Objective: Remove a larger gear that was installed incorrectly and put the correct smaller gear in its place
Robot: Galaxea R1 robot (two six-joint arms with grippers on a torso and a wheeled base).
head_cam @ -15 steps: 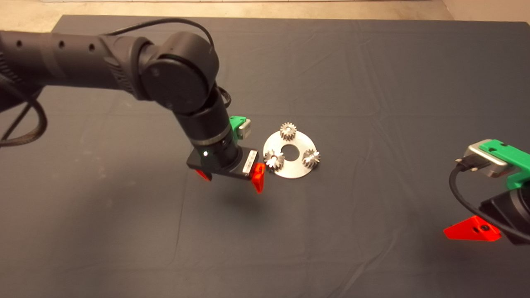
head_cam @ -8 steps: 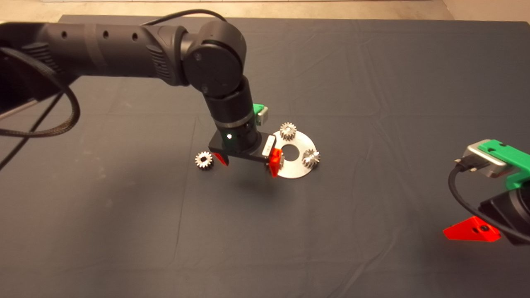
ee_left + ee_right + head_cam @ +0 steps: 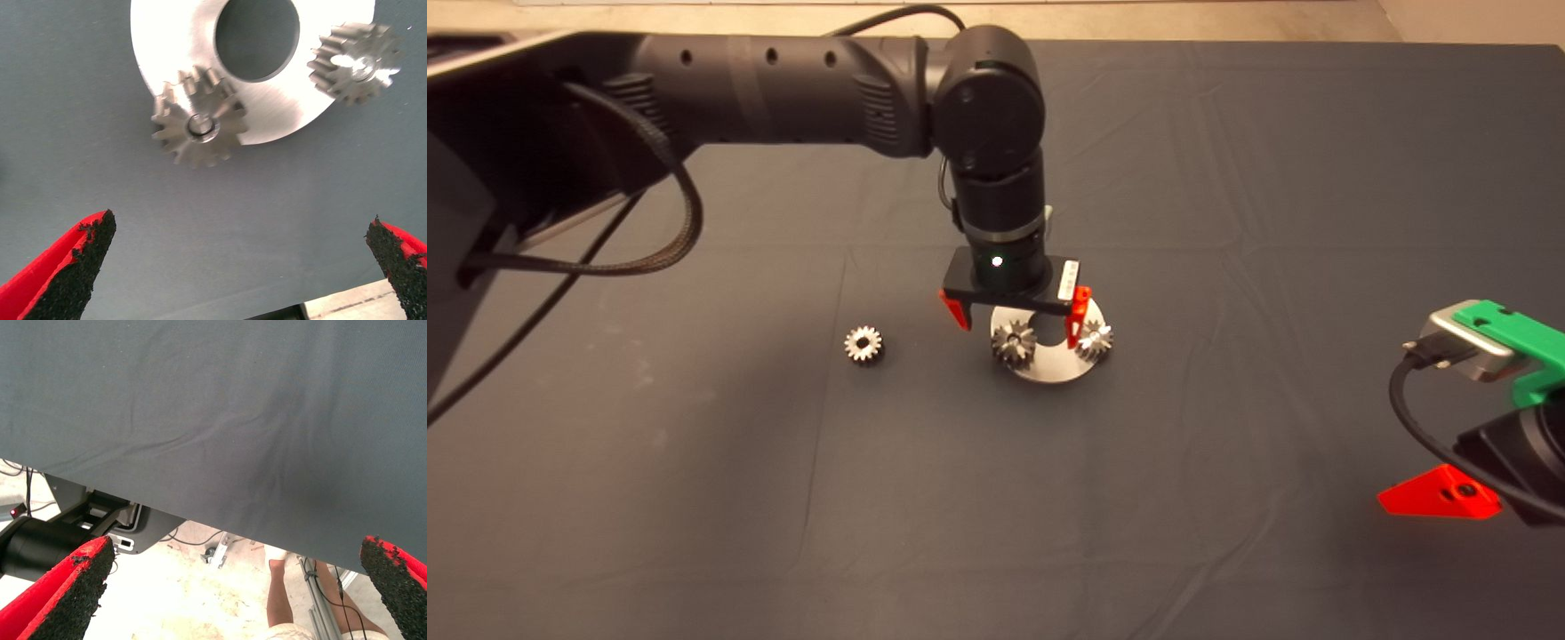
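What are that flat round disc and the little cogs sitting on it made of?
The flat disc looks like brushed metal, probably steel: bright silver with fine arc-shaped sanding marks. The small gears seem duller grey steel, glinting on their teeth.

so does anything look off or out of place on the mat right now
One small gear lies alone on the mat, apart from the silver disc. Two small gears overhang the disc's rim instead of sitting squarely on it. The left end effector hovers open above the disc.
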